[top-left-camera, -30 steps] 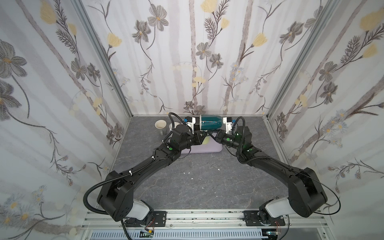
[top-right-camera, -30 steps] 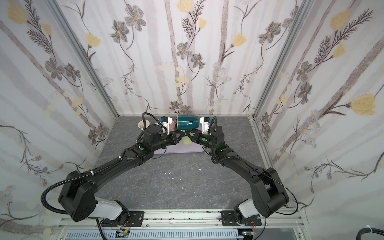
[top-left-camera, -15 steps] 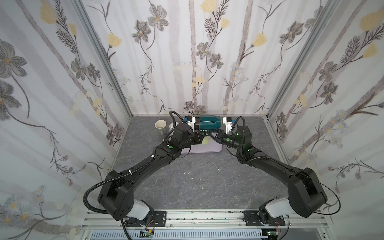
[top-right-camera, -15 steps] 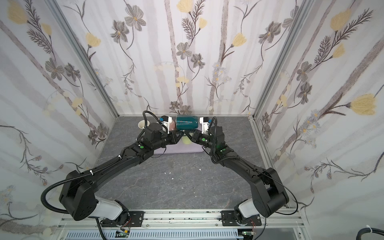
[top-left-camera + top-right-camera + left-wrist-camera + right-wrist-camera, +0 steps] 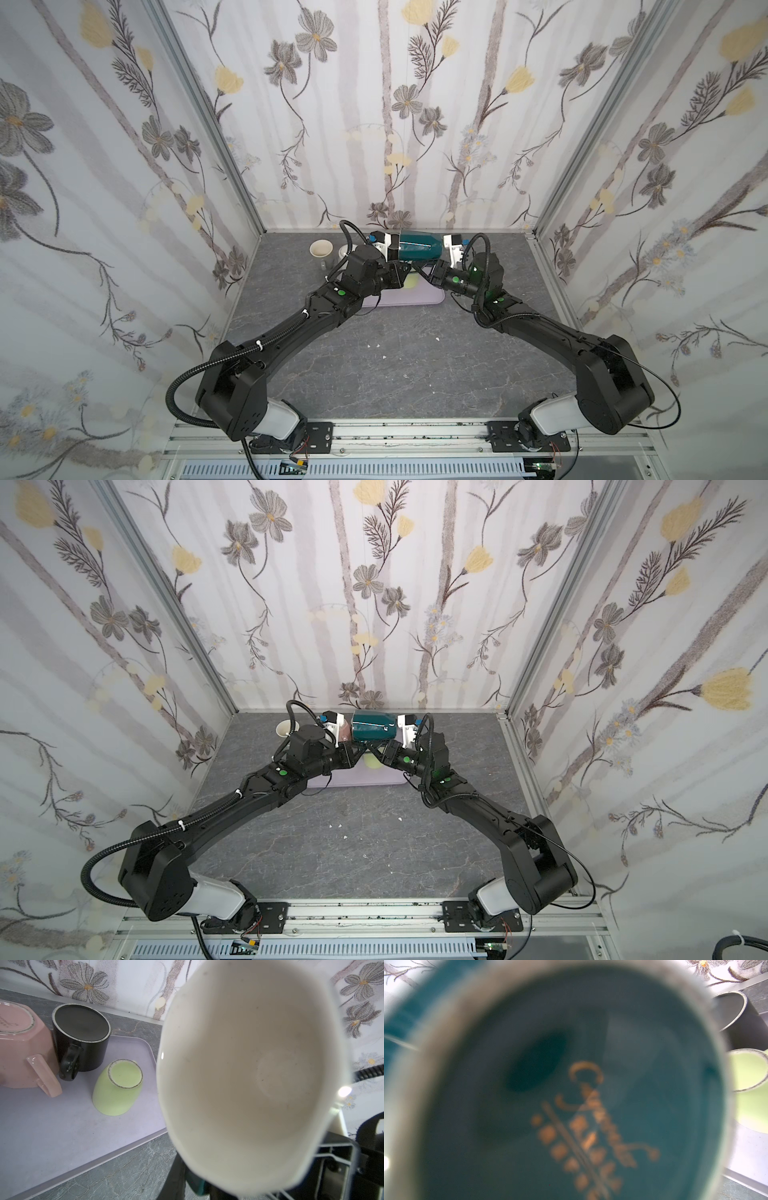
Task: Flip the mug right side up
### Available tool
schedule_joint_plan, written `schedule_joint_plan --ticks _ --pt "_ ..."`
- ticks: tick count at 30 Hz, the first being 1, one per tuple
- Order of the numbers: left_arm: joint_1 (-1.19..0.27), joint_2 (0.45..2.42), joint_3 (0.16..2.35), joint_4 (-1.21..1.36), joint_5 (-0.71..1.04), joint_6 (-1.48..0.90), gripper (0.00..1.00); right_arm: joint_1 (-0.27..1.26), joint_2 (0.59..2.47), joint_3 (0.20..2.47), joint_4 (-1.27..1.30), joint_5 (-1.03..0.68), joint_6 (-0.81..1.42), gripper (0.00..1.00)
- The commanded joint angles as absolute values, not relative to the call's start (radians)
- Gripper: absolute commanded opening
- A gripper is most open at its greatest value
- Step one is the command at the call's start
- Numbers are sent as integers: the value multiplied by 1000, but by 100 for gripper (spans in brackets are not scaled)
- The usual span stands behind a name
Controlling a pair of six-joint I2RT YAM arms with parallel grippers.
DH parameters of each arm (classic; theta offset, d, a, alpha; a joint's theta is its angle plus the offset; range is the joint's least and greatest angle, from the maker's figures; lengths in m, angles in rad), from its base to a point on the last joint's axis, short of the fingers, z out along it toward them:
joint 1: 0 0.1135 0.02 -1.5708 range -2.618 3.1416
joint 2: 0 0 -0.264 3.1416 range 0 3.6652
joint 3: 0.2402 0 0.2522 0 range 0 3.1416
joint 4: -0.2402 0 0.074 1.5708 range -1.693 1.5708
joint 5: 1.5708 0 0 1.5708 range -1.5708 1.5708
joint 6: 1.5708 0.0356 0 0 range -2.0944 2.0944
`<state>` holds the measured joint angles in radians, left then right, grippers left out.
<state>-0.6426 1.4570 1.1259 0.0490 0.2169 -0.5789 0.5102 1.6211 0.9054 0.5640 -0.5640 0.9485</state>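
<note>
Mug (image 5: 417, 248) is in the air at the back of the worktop (image 5: 395, 357), lying sideways over the tray (image 5: 428, 297). Its mouth faces my left wrist camera, its base the right one. Left end effector (image 5: 197, 1187) is clamped narrow on a teal bit below the rim; looks like the handle. Right end effector (image 5: 379, 751) sits just under the base end. Can't tell how wide it is or whether it touches. My read: mid-flip, roughly halfway. To do it well: firm left grip, roll the wrist until the mouth points up, right arm clear of the body. Set down away from the upside-down green cup (image 5: 117, 1086) and black mug (image 5: 81, 1036).
</note>
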Motion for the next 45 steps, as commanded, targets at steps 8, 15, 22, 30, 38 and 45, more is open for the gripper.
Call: schedule_joint_plan --ticks 8,15,22,30,38,45 --pt "-644 1438 1167 8 209 -556 0 515 1640 914 748 -633 967 46" --pt "-644 1423 1177 -10 206 -553 0 509 1645 907 771 -637 968 59" --pt "-644 1413 1210 -45 224 -563 0 497 1631 888 760 -626 956 79" --pt "-645 1417 1221 -71 219 -553 0 494 1646 900 765 -623 959 80" --pt "-644 1425 1249 -110 212 -530 0 494 1653 897 764 -616 959 83" --pt "-644 1448 1288 -152 216 -524 0 488 1663 899 773 -616 965 85"
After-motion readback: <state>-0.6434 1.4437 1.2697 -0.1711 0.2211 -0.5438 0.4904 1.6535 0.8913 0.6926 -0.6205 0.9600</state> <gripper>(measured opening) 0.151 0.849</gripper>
